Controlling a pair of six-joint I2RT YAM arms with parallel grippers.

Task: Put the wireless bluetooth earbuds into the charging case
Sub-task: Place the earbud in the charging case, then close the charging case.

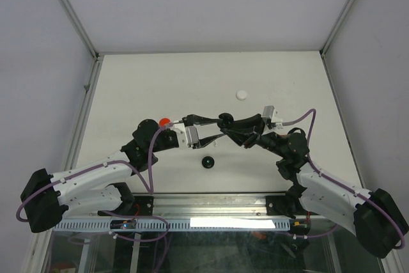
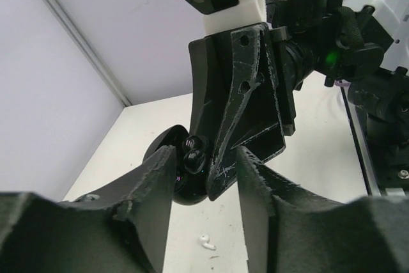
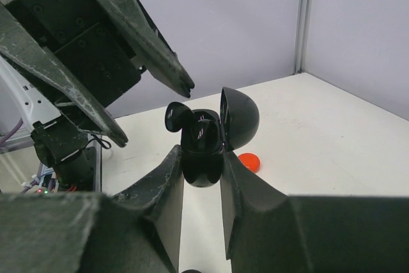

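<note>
My right gripper (image 3: 201,155) is shut on the black charging case (image 3: 203,172) and holds it above the table with its lid (image 3: 241,115) swung open. Two black earbuds sit in the case: one (image 3: 203,132) lies low in its well, the other (image 3: 175,117) stands up higher at the rim. My left gripper (image 2: 204,161) is open, its fingers straddling the case (image 2: 184,191) and one right finger. In the top view the two grippers (image 1: 217,126) (image 1: 233,127) meet tip to tip at mid-table. A white earbud (image 2: 206,242) lies on the table below.
A red disc (image 1: 164,121) lies beside the left wrist, a white disc (image 1: 241,94) farther back, and a black round piece (image 1: 207,162) nearer the bases. Grey walls close in the white table (image 1: 128,87) on three sides.
</note>
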